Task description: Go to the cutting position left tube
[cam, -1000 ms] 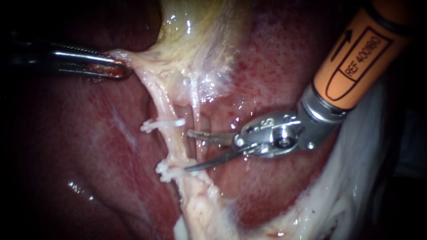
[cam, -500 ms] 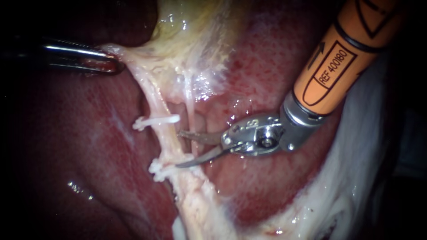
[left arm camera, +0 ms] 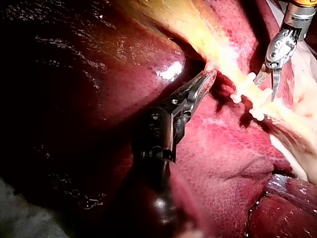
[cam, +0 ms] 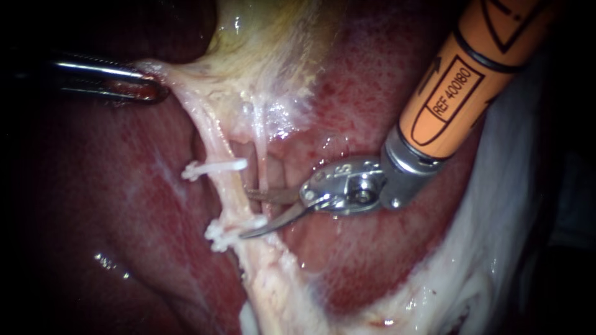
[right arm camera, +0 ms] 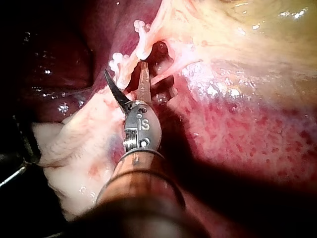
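The left tube (cam: 231,197) runs pale and taut from the gallbladder (cam: 267,56) downward, with a white clip (cam: 214,167) above and another white clip (cam: 231,229) below. My right instrument (cam: 244,214) comes in from the upper right on an orange shaft. Its two blades stand open, the upper one's tip at the tube's right side, between the two clips, the lower one's across the front of the tube at the lower clip. In the right wrist view the open blades (right arm camera: 125,69) reach up beside the clipped tube (right arm camera: 132,57). My left instrument (cam: 146,90) is shut on the gallbladder's pale edge and holds it out to the left; the left wrist view shows those jaws (left arm camera: 204,80) on it.
A thinner right tube (cam: 261,155) runs just behind the upper blade. Dark red liver (cam: 124,205) lies all around. White fatty tissue (cam: 472,273) fills the lower right, under the orange shaft.
The right instrument has edged left, its upper blade's tip closer to the left tube between the clips. The whole scene has also drifted slightly left. The left instrument keeps its hold.
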Robot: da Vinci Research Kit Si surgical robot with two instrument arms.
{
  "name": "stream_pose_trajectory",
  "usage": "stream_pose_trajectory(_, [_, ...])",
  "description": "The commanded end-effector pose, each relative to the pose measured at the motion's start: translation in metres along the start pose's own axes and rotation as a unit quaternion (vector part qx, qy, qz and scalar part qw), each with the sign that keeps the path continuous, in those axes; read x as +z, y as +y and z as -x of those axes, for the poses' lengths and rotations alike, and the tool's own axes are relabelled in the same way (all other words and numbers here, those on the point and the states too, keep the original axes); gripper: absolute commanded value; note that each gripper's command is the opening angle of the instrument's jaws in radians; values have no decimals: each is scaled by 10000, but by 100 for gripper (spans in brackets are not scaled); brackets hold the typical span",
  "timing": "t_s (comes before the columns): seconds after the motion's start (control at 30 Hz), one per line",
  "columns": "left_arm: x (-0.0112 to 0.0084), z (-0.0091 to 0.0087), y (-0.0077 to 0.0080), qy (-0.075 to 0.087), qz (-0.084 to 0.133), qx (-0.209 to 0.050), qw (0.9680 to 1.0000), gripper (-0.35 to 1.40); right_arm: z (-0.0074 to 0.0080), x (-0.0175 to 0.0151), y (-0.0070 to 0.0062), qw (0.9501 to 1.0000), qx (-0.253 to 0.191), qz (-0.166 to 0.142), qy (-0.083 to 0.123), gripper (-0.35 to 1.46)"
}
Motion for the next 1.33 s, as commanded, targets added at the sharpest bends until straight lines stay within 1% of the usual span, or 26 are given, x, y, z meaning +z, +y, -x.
stream_pose_trajectory(0.03, [1, 0, 0, 0, -3, 1, 10000, -35, -3, 3, 0, 10000, 13, -33, 19, 143])
stream_pose_trajectory(0.13, [1, 1, 0, 1, -7, 1, 10000, -35, -12, 13, 1, 9999, 8, -133, 61, 143])
stream_pose_trajectory(0.27, [2, 1, 1, 2, -11, 2, 10000, -35, -23, 25, 2, 9995, 68, -250, 202, 143])
stream_pose_trajectory(0.47, [3, 1, 1, 3, -13, 2, 10000, -35, -36, 36, 5, 9991, 111, -275, 308, 142])
stream_pose_trajectory(0.5, [3, 1, 1, 2, -12, 2, 10000, -35, -38, 37, 5, 9988, 143, -299, 362, 142])
stream_pose_trajectory(0.57, [3, 1, 1, 3, -13, 3, 10000, -35, -42, 38, 5, 9985, 176, -323, 403, 142])
stream_pose_trajectory(0.67, [4, 2, 1, 4, -17, 4, 10000, -35, -51, 39, 2, 9980, 186, -365, 479, 142])
stream_pose_trajectory(0.8, [5, 2, 0, 4, -18, 5, 10000, -35, -66, 38, -8, 9973, 229, -435, 553, 143])
stream_pose_trajectory(0.93, [5, 3, 0, 4, -19, 6, 10000, -35, -77, 35, -18, 9964, 272, -493, 628, 143])
stream_pose_trajectory(1.03, [5, 3, 0, 5, -21, 7, 10000, -35, -81, 35, -23, 9961, 304, -519, 653, 143])
stream_pose_trajectory(1.1, [6, 3, 0, 5, -21, 8, 10000, -35, -81, 35, -23, 9959, 331, -531, 661, 143])
stream_pose_trajectory(1.2, [7, 3, -1, 5, -22, 9, 10000, -35, -80, 35, -22, 9959, 328, -534, 658, 143])
stream_pose_trajectory(1.33, [7, 4, -1, 6, -23, 10, 10000, -35, -76, 36, -19, 9953, 494, -545, 630, 143])
